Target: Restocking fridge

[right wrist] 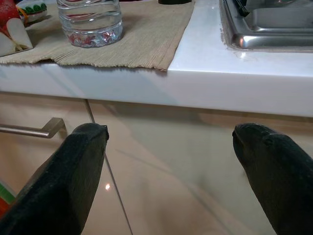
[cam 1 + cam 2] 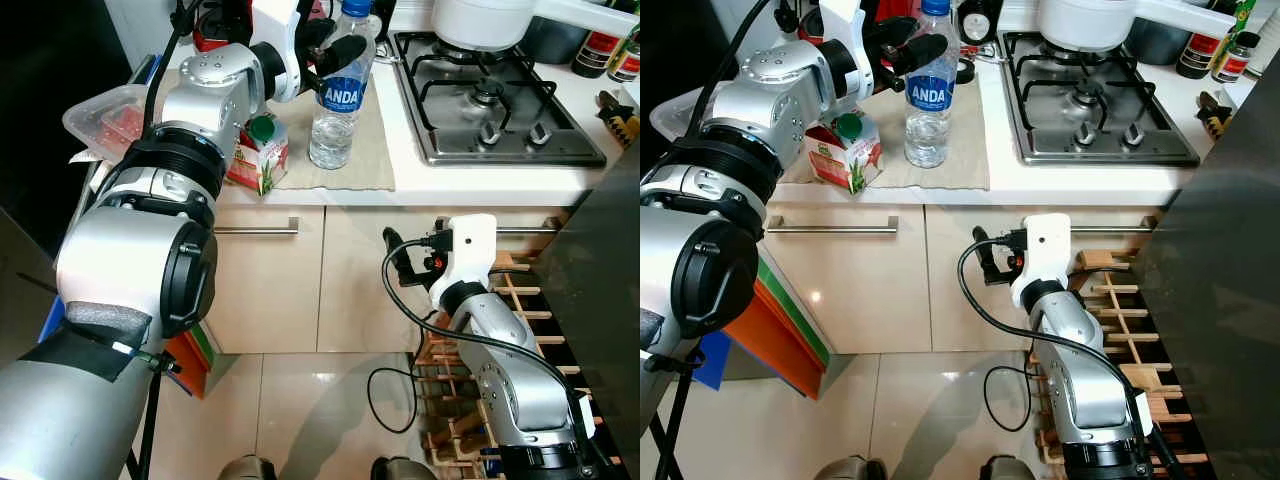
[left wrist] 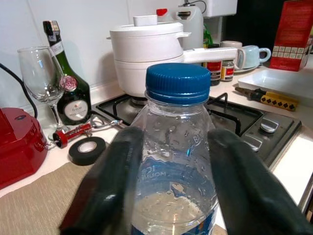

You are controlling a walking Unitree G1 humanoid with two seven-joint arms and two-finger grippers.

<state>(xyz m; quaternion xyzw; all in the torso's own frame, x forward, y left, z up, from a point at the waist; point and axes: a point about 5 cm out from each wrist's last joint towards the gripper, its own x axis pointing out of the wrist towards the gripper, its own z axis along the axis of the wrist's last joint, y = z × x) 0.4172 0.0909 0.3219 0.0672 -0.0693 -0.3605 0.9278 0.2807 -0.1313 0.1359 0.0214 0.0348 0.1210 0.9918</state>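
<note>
A clear water bottle (image 2: 338, 100) with a blue cap and blue label stands on a beige mat (image 2: 370, 150) on the white counter. My left gripper (image 2: 335, 50) reaches over the counter and is shut on the bottle's upper body, one black finger on each side (image 3: 110, 171). A small red and green juice carton (image 2: 262, 150) stands on the counter just left of the bottle. My right gripper (image 2: 405, 262) hangs open in front of the cabinet doors below the counter edge, with nothing between its fingers (image 1: 73, 166).
A gas hob (image 2: 500, 100) with a white pot (image 2: 490, 20) lies right of the mat. A plastic tub (image 2: 105, 115) sits at the counter's left end. A wine glass (image 3: 41, 73), green bottle (image 3: 68, 93) and tape roll (image 3: 87, 149) stand behind. A wooden rack (image 2: 500, 300) and dark panel (image 2: 600, 300) are at the right.
</note>
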